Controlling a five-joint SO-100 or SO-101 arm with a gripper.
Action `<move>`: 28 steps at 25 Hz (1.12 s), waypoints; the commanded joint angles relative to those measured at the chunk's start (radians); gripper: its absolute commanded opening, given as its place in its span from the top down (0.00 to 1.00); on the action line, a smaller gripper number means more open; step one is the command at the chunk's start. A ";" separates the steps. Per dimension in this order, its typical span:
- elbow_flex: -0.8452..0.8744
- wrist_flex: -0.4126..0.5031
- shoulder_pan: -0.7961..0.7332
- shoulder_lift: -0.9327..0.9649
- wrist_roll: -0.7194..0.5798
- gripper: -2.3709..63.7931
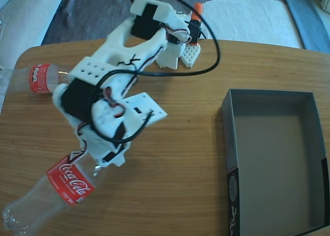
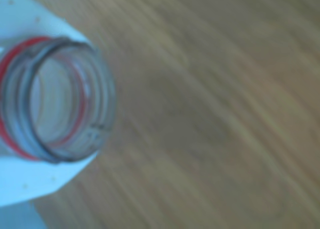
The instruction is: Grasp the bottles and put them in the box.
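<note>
The gripper (image 1: 105, 161) was clenched around the neck of the near bottle (image 1: 54, 192), well left of the box (image 1: 229, 143) in the fixed view; its open mouth (image 2: 55, 99) showed at the left of the wrist view.

Clear bottles (image 1: 51, 192) with red white-lettered labels, dark grey box (image 1: 273, 158) dull brown inside, white arm (image 1: 111, 89), streaky brown table (image 1: 175, 184)

Near bottle (image 1: 56, 192): neck hidden under arm (image 1: 111, 99); far bottle (image 1: 37, 78) cut by left edge; box (image 1: 229, 143) clipped at right; wrist view blurred; fingers partly seen.
</note>
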 commanded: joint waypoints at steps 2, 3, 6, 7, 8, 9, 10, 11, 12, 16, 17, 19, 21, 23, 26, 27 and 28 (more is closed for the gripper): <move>0.049 0.069 -0.081 0.204 0.095 0.97; 0.080 0.069 -0.103 0.235 0.115 0.97; 0.169 0.069 -0.166 0.328 0.155 0.97; 0.196 0.069 -0.189 0.360 0.166 0.97; 0.224 0.069 -0.213 0.394 0.183 0.97; 0.250 0.069 -0.238 0.426 0.199 0.97; 0.272 0.069 -0.267 0.457 0.213 0.97; 0.293 0.069 -0.296 0.486 0.224 0.97; 0.313 0.069 -0.325 0.512 0.236 0.97; 0.388 0.069 -0.445 0.597 0.264 0.97; 0.402 0.069 -0.476 0.617 0.264 0.97; 0.426 0.069 -0.541 0.658 0.265 0.97; 0.451 0.069 -0.618 0.696 0.265 0.97; 0.471 0.069 -0.699 0.727 0.273 0.97; 0.476 0.067 -0.822 0.758 0.311 0.97; 0.476 0.067 -0.868 0.764 0.321 0.97; 0.476 0.067 -0.908 0.769 0.321 0.97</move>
